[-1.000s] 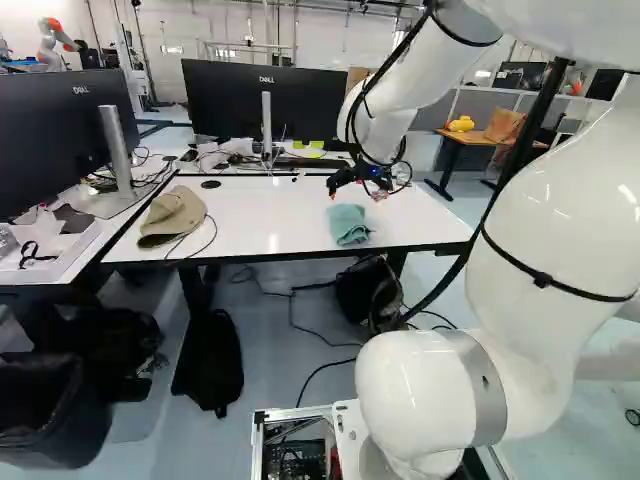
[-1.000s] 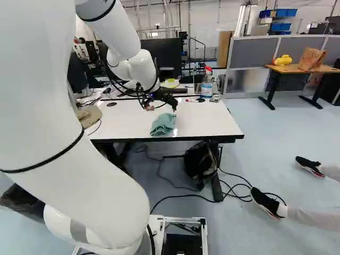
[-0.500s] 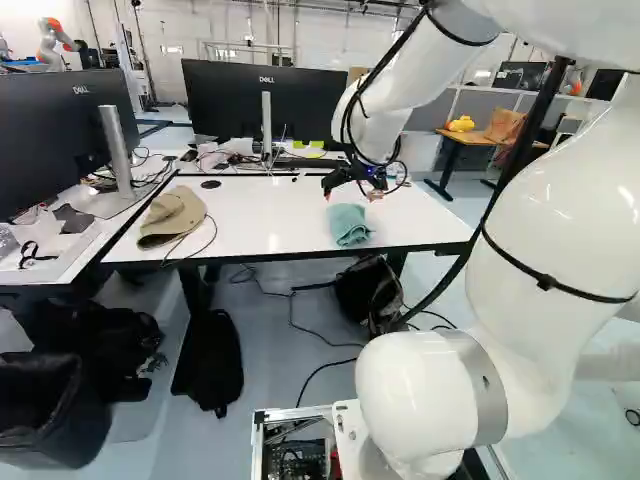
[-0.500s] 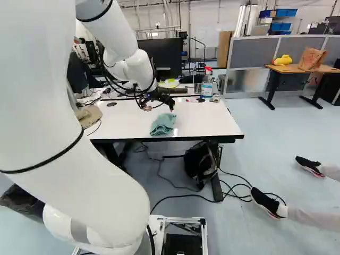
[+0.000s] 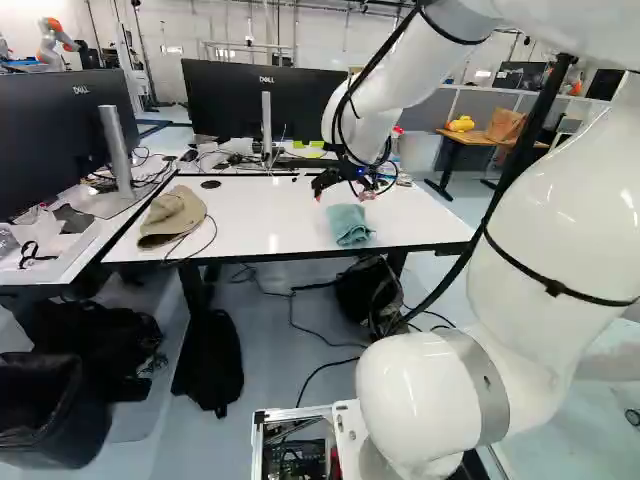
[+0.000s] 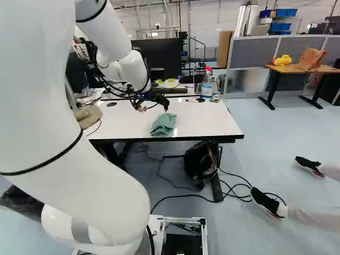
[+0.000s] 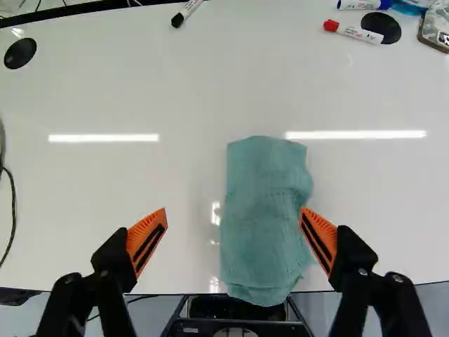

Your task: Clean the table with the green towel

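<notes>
Green towel (image 7: 263, 217) laid at the counter's (image 5: 270, 225) front edge, beneath a released claw (image 5: 342, 194).
The two fingers are spread well apart above the counter, and nothing is gripped; the folded towel is placed right of the front edge's middle. A cap (image 5: 173, 214) is set near the left edge, while a spray bottle (image 6: 207, 85) is seen by the far right corner.

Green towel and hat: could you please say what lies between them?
The left base view shows a thin cable beside the hat, then bare white tabletop.
</notes>
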